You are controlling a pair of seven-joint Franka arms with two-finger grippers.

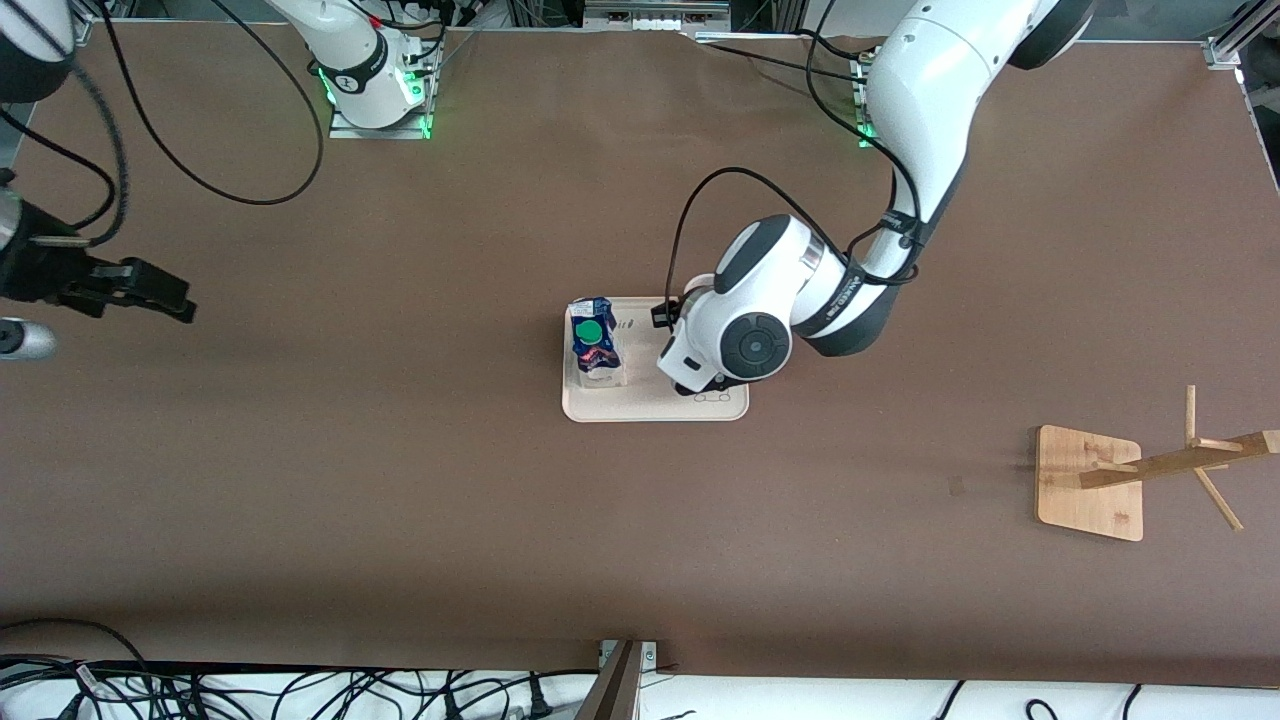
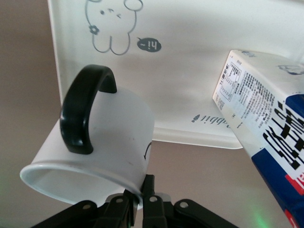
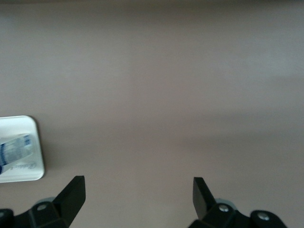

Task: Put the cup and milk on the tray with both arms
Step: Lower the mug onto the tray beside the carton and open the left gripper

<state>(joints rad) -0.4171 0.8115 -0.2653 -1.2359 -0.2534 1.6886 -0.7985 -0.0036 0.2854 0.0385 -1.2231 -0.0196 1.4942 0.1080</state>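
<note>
The cream tray (image 1: pixel 650 402) lies mid-table with the milk (image 1: pixel 593 340) standing on its end toward the right arm. My left gripper (image 1: pixel 697 385) is over the tray's other end, with the cup hidden beneath the hand in the front view. In the left wrist view my left gripper (image 2: pixel 142 184) is shut on the rim of the white cup (image 2: pixel 114 137), which is tilted, black handle up, over the tray's edge (image 2: pixel 190 61), beside the milk (image 2: pixel 266 142). My right gripper (image 1: pixel 150 290) moves open and empty over bare table at the right arm's end; it also shows in the right wrist view (image 3: pixel 137 187).
A bamboo rack (image 1: pixel 1090 482) stands at the left arm's end of the table, nearer to the front camera than the tray. The right wrist view shows the tray's corner (image 3: pixel 26 172) and part of the milk (image 3: pixel 14 148). Cables hang along the table's edge nearest the front camera.
</note>
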